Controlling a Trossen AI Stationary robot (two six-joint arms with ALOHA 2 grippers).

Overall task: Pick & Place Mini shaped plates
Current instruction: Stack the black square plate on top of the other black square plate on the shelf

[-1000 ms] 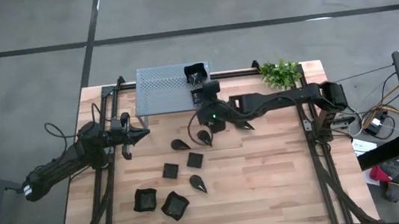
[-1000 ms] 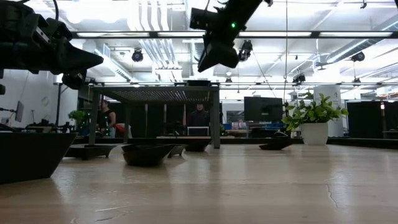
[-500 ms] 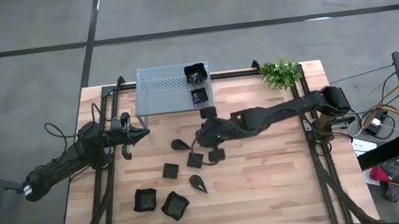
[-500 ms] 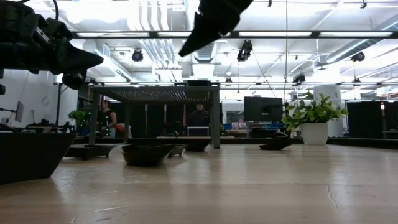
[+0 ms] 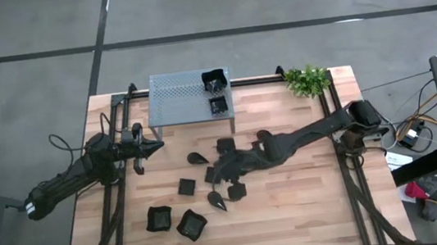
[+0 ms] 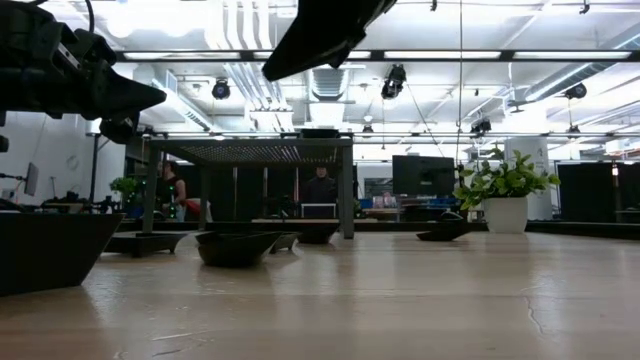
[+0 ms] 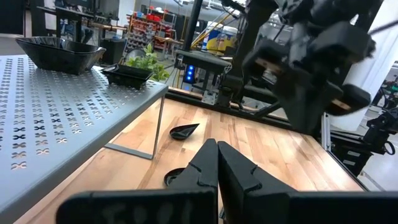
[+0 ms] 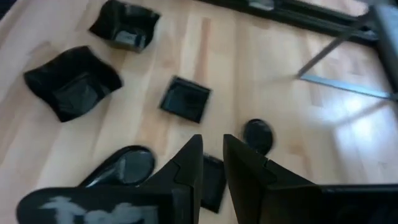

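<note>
We note the left gripper [image 5: 158, 147] parked at the counter's [image 5: 310, 203] left side, beside the grey perforated shelf [image 5: 179, 98], fingers pressed together and holding nothing.

On the shelf sit a wavy-rimmed plate [image 5: 214, 79] and a small square plate [image 5: 217, 105].

On the counter, the other mini shaped plates lie scattered: two wavy-rimmed ones [image 5: 158, 218] near the front left, flat squares [image 5: 186, 186] and teardrops further in.

The right gripper [image 5: 218, 174] hangs over the middle cluster, fingers narrowly parted with nothing between them; its wrist view looks down on a flat square plate [image 8: 212, 180] just below the fingertips.

We judge this to be the approach for the next pick. The next move calls for lowering onto one plate's edge and closing.

The potted plant [image 5: 307, 80] stands at the far right corner.
</note>
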